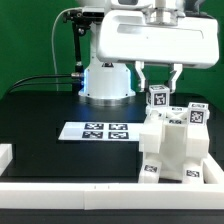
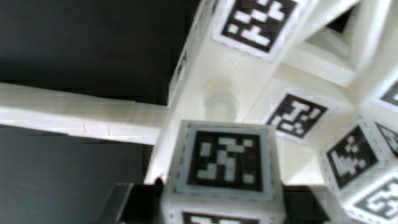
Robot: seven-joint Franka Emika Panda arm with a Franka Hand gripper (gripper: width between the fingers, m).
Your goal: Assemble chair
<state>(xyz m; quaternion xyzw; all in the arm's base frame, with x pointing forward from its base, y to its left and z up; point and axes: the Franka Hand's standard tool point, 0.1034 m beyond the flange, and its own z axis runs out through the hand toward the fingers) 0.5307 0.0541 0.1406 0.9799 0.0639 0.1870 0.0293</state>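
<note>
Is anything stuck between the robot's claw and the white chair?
A tagged white post is, held in the claw's fingers. In the exterior view the gripper hangs right above the chair, its fingers around the tagged post on top. The wrist view shows that post right at the fingers.

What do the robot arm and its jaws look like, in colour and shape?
The arm is white, rounded, on a broad cylindrical base with a bluish glow. The gripper has a wide white boxy body and two thin light jaws. Black cables run beside the arm. No markings are readable.
</note>
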